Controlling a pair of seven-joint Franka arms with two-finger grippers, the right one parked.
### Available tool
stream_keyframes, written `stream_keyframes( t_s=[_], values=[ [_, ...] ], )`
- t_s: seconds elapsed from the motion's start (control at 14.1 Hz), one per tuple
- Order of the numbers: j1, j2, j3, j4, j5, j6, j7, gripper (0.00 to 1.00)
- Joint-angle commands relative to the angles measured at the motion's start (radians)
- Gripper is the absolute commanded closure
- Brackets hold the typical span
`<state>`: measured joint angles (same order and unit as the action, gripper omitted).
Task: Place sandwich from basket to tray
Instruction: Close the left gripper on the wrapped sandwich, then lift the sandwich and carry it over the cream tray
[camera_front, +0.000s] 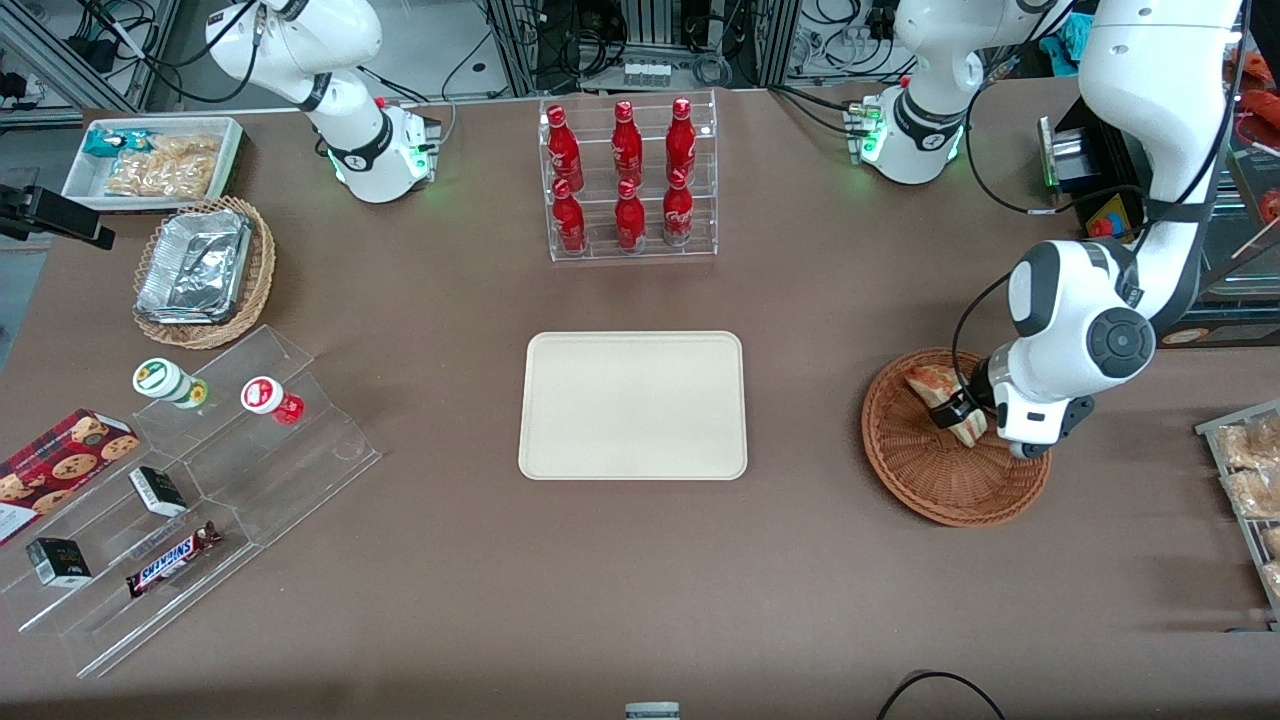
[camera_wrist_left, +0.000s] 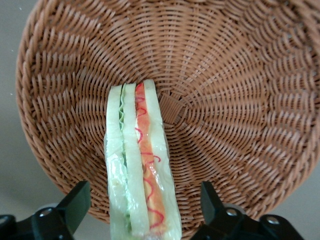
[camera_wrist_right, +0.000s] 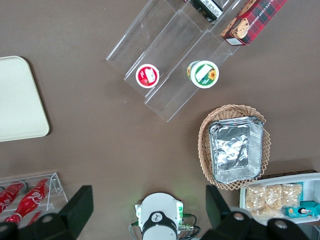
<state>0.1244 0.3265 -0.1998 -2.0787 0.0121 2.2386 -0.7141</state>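
Above the sandwich (camera_wrist_left: 142, 165) right now, your gripper (camera_wrist_left: 142, 210) has its jaws spread wide, one dark finger (camera_wrist_left: 75, 202) off each long face of the wedge with clear gaps on both sides, so nothing is gripped. You can see in the wrist view that the sandwich stands on edge, crust sides outward, with green lettuce in one seam and a red-and-orange layer in the other (the clear wrap over it glints a little). It sits inside the basket (camera_wrist_left: 240, 100), running from about the woven hub toward the rim. From the front you see the same thing: the gripper (camera_front: 955, 412) is above the basket (camera_front: 930, 490), the sandwich (camera_front: 935, 390) lying in the half farther from the front camera, partly hidden by the wrist. Out from there, your tray (camera_front: 632, 405) lies flat at the middle of the table, bare, well apart from the basket, toward the parked arm's end. Farther from the camera than the tray stands a clear rack of red bottles (camera_front: 628, 175). Way off at the parked arm's end you have a tan basket of foil trays (camera_front: 200, 265), a white bin of snacks (camera_front: 155, 160) and a stepped clear display stand (camera_front: 190, 490).
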Motion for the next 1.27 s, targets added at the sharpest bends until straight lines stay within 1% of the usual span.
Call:
stream_keyframes(
  t_s=[0.0, 0.21, 0.28, 0.35, 0.42, 0.57, 0.64, 0.78, 0.92, 1.06, 1.2],
  values=[
    [-0.005, 0.019, 0.005, -0.014, 0.008, 0.024, -0.005, 0.14],
    [-0.006, 0.028, 0.005, -0.02, 0.008, 0.036, -0.013, 0.36],
    [-0.006, 0.028, 0.005, -0.021, 0.008, 0.036, -0.013, 0.49],
    [-0.006, 0.02, 0.005, -0.021, 0.008, 0.036, -0.013, 0.73],
    [-0.006, 0.011, 0.005, -0.018, 0.008, 0.035, -0.008, 0.8],
    [-0.006, -0.024, 0.003, -0.008, 0.008, 0.024, 0.001, 0.84],
    [-0.008, -0.046, 0.002, 0.0, 0.006, 0.015, 0.001, 0.84],
    [-0.046, -0.07, -0.004, 0.018, 0.006, -0.039, 0.002, 0.84],
    [-0.132, -0.063, -0.004, 0.095, 0.006, -0.12, -0.004, 0.84],
    [-0.227, -0.024, -0.004, 0.201, 0.006, -0.222, -0.005, 0.84],
    [-0.323, 0.017, -0.006, 0.287, 0.0, -0.25, -0.014, 0.83]
  ],
)
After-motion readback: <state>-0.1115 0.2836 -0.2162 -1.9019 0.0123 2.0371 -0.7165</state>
